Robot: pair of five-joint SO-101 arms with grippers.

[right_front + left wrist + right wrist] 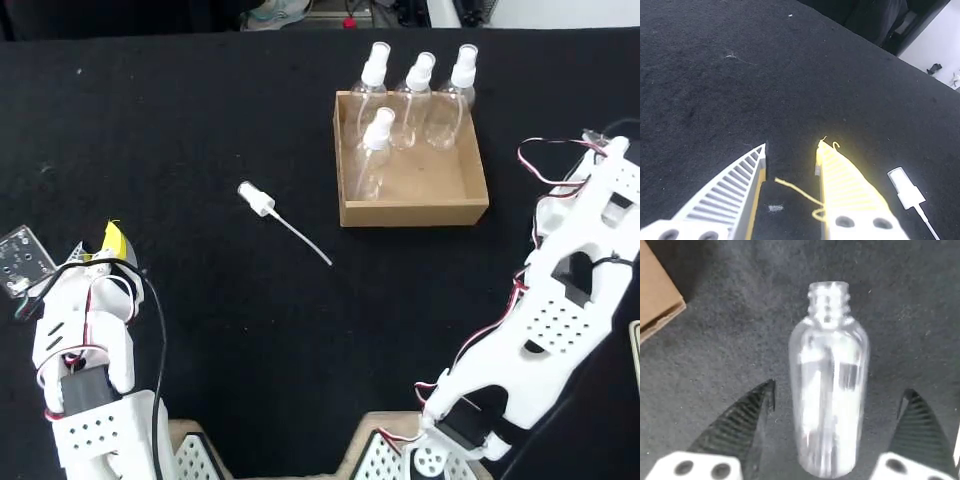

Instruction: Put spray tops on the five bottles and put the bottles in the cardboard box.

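Note:
A clear bottle [829, 390] with a bare threaded neck lies on the black table, between the fingers of my open right gripper [839, 389]. Nothing grips it. Several clear bottles [415, 90] with white spray tops stand in the cardboard box [412, 212]. A loose white spray top [257, 198] with its thin tube lies left of the box, and it also sits beside the yellow finger as the spray top [905, 187]. My left gripper [791, 146] is open and empty above bare cloth at the table's left [108, 245].
The right arm [575, 270] stretches along the table's right side, covering the bottle there. A corner of the box [655, 290] lies close to that bottle. A small circuit board [20, 258] sits at the left edge. Black cloth spreads between the arms.

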